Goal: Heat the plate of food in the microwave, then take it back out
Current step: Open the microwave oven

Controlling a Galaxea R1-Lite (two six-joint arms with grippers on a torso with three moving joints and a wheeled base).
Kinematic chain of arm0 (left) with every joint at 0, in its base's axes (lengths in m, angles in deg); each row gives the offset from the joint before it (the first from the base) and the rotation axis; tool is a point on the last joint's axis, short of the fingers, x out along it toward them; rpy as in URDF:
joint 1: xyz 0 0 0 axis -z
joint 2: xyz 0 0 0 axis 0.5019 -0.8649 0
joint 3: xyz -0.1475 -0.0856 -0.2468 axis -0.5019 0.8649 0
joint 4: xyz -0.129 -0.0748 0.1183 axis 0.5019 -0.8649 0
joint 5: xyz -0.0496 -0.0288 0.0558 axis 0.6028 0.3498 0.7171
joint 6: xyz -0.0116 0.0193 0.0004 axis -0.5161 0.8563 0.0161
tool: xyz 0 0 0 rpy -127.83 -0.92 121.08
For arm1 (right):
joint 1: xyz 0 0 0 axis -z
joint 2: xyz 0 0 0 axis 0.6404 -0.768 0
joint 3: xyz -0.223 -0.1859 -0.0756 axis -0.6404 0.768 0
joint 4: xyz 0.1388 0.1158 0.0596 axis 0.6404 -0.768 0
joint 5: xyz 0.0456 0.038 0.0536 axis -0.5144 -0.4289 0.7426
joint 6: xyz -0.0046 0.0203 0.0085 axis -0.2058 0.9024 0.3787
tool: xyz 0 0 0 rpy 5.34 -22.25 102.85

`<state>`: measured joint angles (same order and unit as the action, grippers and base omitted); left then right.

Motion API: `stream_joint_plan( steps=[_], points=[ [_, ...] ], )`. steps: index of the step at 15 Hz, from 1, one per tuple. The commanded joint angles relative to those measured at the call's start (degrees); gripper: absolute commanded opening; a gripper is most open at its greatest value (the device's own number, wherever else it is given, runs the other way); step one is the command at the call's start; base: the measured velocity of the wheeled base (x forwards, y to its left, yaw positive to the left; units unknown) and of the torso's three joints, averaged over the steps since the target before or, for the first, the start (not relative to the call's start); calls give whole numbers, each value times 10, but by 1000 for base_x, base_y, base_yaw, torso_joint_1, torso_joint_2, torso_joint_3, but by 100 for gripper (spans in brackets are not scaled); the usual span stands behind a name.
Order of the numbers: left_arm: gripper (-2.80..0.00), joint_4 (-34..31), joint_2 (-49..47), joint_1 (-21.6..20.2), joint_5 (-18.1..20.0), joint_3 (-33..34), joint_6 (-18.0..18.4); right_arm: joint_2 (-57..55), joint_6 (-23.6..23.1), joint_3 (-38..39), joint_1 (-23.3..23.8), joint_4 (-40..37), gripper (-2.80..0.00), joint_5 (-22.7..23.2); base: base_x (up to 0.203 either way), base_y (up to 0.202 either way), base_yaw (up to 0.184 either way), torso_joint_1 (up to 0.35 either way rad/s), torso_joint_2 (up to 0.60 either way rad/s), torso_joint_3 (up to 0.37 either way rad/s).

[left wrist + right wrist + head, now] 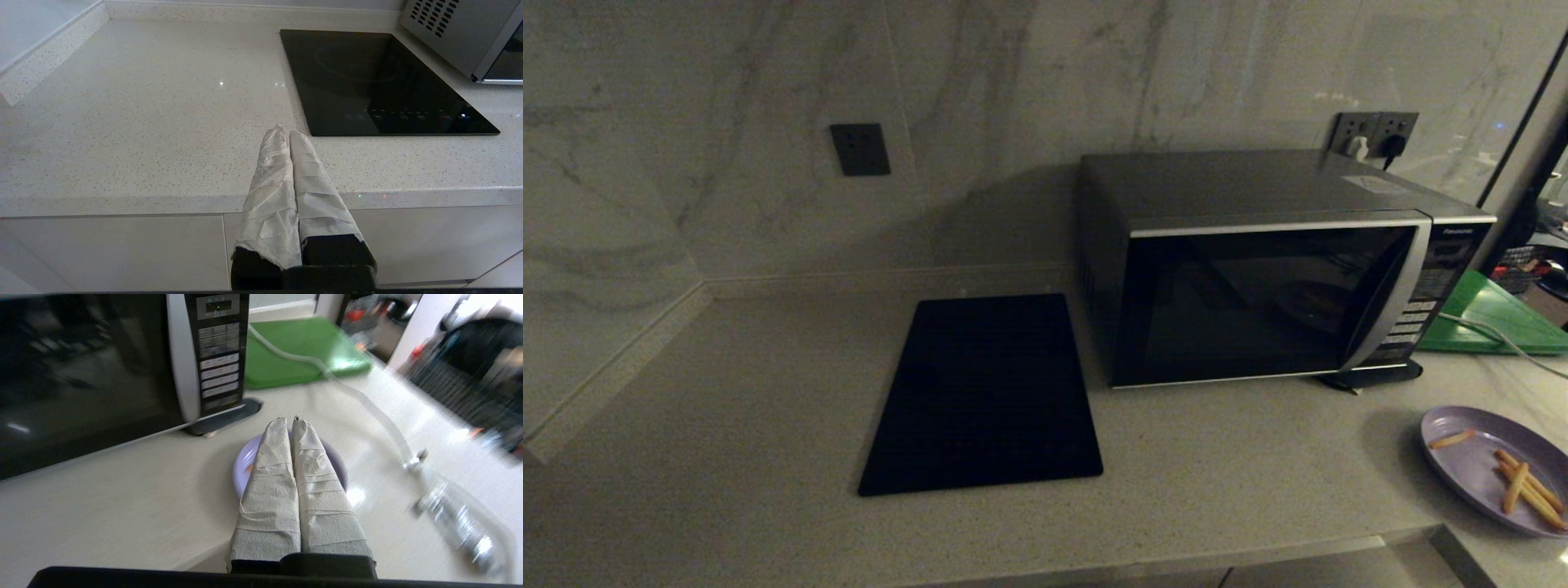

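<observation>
Small round lilac plastic plate of fries (1486,469) sits lower right on the tabletop, right of the closed black-silver microwave (1258,269); right hand (287,420) nearer, fingers together, empty; left hand (284,132) likewise.

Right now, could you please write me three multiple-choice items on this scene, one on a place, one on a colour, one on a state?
1. Where is the plate of food?
A. inside the microwave
B. on the counter
C. on the cooktop

2. What colour is the board beside the microwave?
A. green
B. red
C. white

3. The microwave door is:
A. wide open
B. removed
C. shut

Key: 1 B, it rests on the counter before the microwave; 2 A, both views show it green; 3 C, the glass door sits flush.
</observation>
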<state>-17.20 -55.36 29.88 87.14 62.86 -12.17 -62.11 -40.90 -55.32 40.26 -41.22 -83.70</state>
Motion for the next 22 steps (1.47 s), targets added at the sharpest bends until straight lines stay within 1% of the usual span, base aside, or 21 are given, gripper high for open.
stream_joint_plan(
  steps=[1,2,3,5,6,9,10,14,16,18,19,21,22],
  points=[
    [-280,0,-1,0,0,0,0,-110,-56,20,0,132,-280,-10,0,0,0,0,0,0],
    [-280,0,-1,0,0,0,0,-139,-69,23,0,174,-280,-20,0,0,0,0,0,0],
    [-280,0,-1,0,0,0,0,-173,-75,20,0,200,-280,-40,0,0,0,0,0,0],
    [-280,0,-1,0,0,0,0,-238,-65,7,0,238,-280,-106,0,0,0,0,0,0],
    [-280,0,-1,0,0,0,0,-264,-50,2,0,250,-280,-127,0,0,0,0,0,0],
    [-280,0,-1,0,0,0,0,-325,-9,-8,0,261,-280,-156,0,0,0,0,0,0],
    [-280,0,-1,0,0,0,0,-344,-5,-8,0,267,-280,-161,0,0,0,0,0,0],
    [-280,0,-1,0,0,0,0,-417,6,-14,0,343,-280,-176,0,0,0,0,0,0],
    [-280,0,-1,0,0,0,0,-440,20,-35,-6,353,-280,-188,0,0,0,0,0,0],
    [-280,0,-1,0,0,0,0,-444,27,-40,-28,353,-280,-206,0,0,0,0,0,0],
    [-280,0,-1,0,0,0,0,-453,34,-40,-42,355,-280,-224,0,0,0,0,0,0],
    [-280,0,-1,0,0,0,0,-463,41,-35,-60,379,-280,-314,0,0,0,0,0,0],
    [-280,0,-1,0,0,0,0,-479,47,-34,-67,411,-280,-331,0,0,0,0,0,0]
  ],
)
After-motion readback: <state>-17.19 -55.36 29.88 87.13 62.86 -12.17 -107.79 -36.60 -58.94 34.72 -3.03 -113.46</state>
